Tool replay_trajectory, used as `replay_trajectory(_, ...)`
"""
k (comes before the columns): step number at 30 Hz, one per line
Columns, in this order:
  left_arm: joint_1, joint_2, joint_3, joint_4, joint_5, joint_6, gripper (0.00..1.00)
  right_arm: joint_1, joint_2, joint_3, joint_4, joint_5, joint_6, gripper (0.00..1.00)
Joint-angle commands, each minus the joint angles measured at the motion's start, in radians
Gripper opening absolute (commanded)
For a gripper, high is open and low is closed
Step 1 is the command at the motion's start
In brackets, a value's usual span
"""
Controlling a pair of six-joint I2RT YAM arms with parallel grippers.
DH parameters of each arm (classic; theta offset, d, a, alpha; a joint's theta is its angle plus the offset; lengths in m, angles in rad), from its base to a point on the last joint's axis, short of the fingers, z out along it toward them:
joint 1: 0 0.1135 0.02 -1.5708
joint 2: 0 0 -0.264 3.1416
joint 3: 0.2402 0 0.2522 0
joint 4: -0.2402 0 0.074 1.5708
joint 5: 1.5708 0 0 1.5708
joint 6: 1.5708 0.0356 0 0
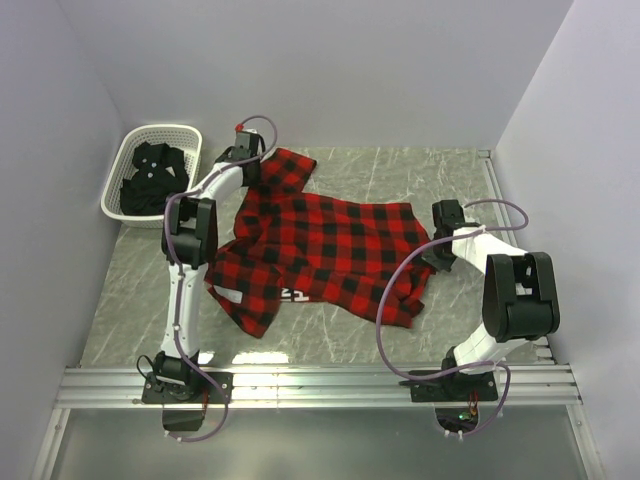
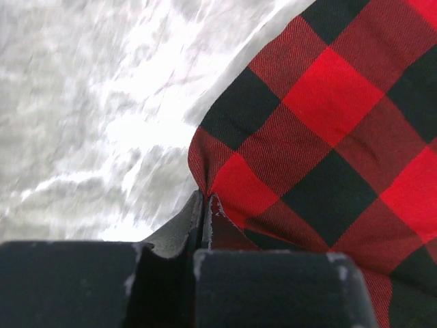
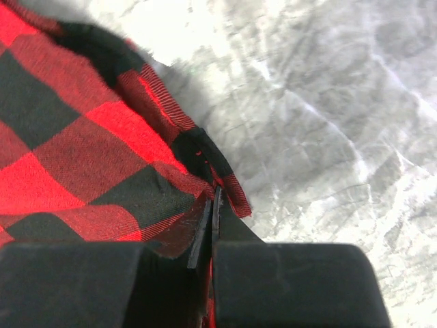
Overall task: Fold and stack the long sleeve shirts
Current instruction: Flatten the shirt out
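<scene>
Ran in red-and-black buffalo check across the whole flannel shirt (image 1: 320, 250) (fine twill ribbing within each square, seen in both wrist views). Carried a small white label (image 1: 293, 294) near the hem. Lay plain black as the second shirt (image 1: 152, 178), inside a white lattice basket (image 1: 112, 192). Spread grey with pale marbled veining over the worktop (image 1: 430, 170). Were matt black at the left end effector (image 2: 203, 198) and right end effector (image 3: 214, 198), white and black along the arms (image 1: 190, 235), lilac on the cables (image 1: 398, 290). Stood pale lavender at the walls (image 1: 350, 70).
</scene>
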State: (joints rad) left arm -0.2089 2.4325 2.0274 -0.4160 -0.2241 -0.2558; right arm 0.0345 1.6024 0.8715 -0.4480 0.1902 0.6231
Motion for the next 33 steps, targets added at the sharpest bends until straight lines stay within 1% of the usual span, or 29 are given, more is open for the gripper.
replay_trajectory(1,0.003,0.007,0.062,0.127,0.031,0.000,0.01,-0.021,-0.021,0.020,-0.043,0.092,0.049,0.00)
replay_trajectory(3,0.002,0.007,0.063,0.192,0.042,-0.002,0.02,-0.022,-0.022,0.026,-0.029,0.097,0.053,0.00)
replay_trajectory(4,0.003,0.008,0.071,0.209,0.046,-0.002,0.02,-0.022,-0.035,0.032,-0.023,0.106,0.053,0.04)
replay_trajectory(5,0.003,0.008,0.073,0.227,0.058,-0.002,0.06,-0.021,-0.042,0.035,-0.002,0.106,0.050,0.09)
replay_trajectory(6,0.003,0.007,0.077,0.243,0.065,-0.002,0.13,-0.021,-0.053,0.049,0.003,0.104,0.043,0.15)
replay_trajectory(7,0.003,0.002,0.088,0.243,0.071,-0.003,0.21,-0.019,-0.071,0.060,0.005,0.095,0.037,0.28)
replay_trajectory(8,0.003,-0.004,0.090,0.240,0.077,-0.008,0.32,-0.018,-0.082,0.072,0.006,0.085,0.027,0.36)
replay_trajectory(10,0.003,-0.059,0.055,0.237,0.084,-0.017,0.47,-0.009,-0.113,0.109,0.011,0.075,0.015,0.51)
replay_trajectory(11,0.003,-0.088,0.030,0.240,0.089,-0.029,0.64,0.004,-0.120,0.121,0.014,0.068,-0.002,0.54)
replay_trajectory(12,0.003,-0.122,0.002,0.246,0.101,-0.034,0.70,0.008,-0.127,0.147,0.020,0.063,-0.013,0.57)
replay_trajectory(13,0.003,-0.191,-0.057,0.253,0.109,-0.040,0.75,0.011,-0.130,0.161,0.028,0.054,-0.025,0.59)
replay_trajectory(14,0.003,-0.226,-0.082,0.244,0.111,-0.060,0.85,0.015,-0.127,0.175,0.035,0.042,-0.049,0.59)
replay_trajectory(15,0.003,-0.259,-0.102,0.226,0.112,-0.078,0.88,0.018,-0.121,0.210,0.038,0.016,-0.063,0.59)
replay_trajectory(16,0.003,-0.315,-0.130,0.168,0.120,-0.098,0.93,0.019,-0.101,0.225,0.054,0.002,-0.095,0.59)
replay_trajectory(18,0.002,-0.369,-0.176,0.123,0.141,-0.160,0.95,0.024,-0.075,0.266,0.075,-0.029,-0.117,0.59)
replay_trajectory(19,0.000,-0.432,-0.255,0.106,0.182,-0.183,0.96,0.025,-0.047,0.277,0.089,-0.084,-0.125,0.58)
replay_trajectory(20,-0.003,-0.464,-0.306,0.094,0.195,-0.201,0.96,0.025,-0.030,0.290,0.116,-0.118,-0.123,0.58)
replay_trajectory(21,-0.007,-0.531,-0.361,0.097,0.200,-0.239,0.95,0.025,-0.013,0.313,0.132,-0.147,-0.119,0.58)
replay_trajectory(22,-0.010,-0.561,-0.483,0.103,0.198,-0.253,0.93,0.028,0.019,0.323,0.146,-0.185,-0.112,0.58)
replay_trajectory(23,-0.015,-0.591,-0.540,0.108,0.203,-0.273,0.90,0.031,0.036,0.334,0.172,-0.219,-0.094,0.58)
replay_trajectory(24,-0.015,-0.633,-0.594,0.111,0.210,-0.275,0.89,0.038,0.053,0.352,0.184,-0.239,-0.085,0.59)
replay_trajectory(25,-0.015,-0.648,-0.680,0.108,0.215,-0.275,0.89,0.044,0.094,0.366,0.198,-0.268,-0.077,0.59)
replay_trajectory(29,-0.021,-0.704,-0.818,0.068,0.267,-0.272,0.89,0.074,0.201,0.419,0.273,-0.408,-0.016,0.63)
replay_trajectory(31,-0.027,-0.739,-0.892,0.069,0.281,-0.278,0.89,0.088,0.261,0.452,0.287,-0.432,-0.002,0.63)
replay_trajectory(33,-0.030,-0.765,-0.932,0.065,0.284,-0.278,0.89,0.108,0.307,0.472,0.313,-0.446,0.023,0.64)
